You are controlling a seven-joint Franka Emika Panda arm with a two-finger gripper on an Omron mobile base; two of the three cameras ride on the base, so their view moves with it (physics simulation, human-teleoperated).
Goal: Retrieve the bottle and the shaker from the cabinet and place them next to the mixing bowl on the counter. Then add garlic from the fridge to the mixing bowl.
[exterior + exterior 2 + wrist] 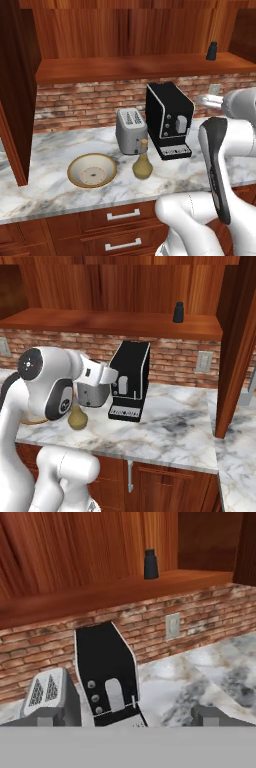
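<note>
Shaker [150, 564], small and black, standing on the plank shelf of the cabinet [125, 67], above and ahead of the gripper [125, 719] and well apart from it; judged to be the next thing to fetch. Gripper released, its two finger tips spread wide at the bottom of the hand view with nothing between them, aimed over the black coffee machine [105, 677] toward the shelf. Bottle [142, 165], olive-tan with a cork, already down on the worktop [50, 185], below and behind the gripper's line of sight, just beside the mixing bowl [92, 170] and in front of the toaster [131, 131]; this part of the task appears done. Left to do, as judged from the scene: bring the shaker down beside the bowl, then carry garlic from the fridge into the bowl, whose cream inside looks bare. Left base view gives the bowl, bottle and toaster together, so their closeness can be read. Right base view hides the bowl almost wholly behind the arm, leaving the bottle's base at the arm's edge, but shows the shaker against the cabinet's back panel. Hand view alone gives the spread of the finger tips; it also shows a wall socket [172, 626] on the brick beneath the shelf
</note>
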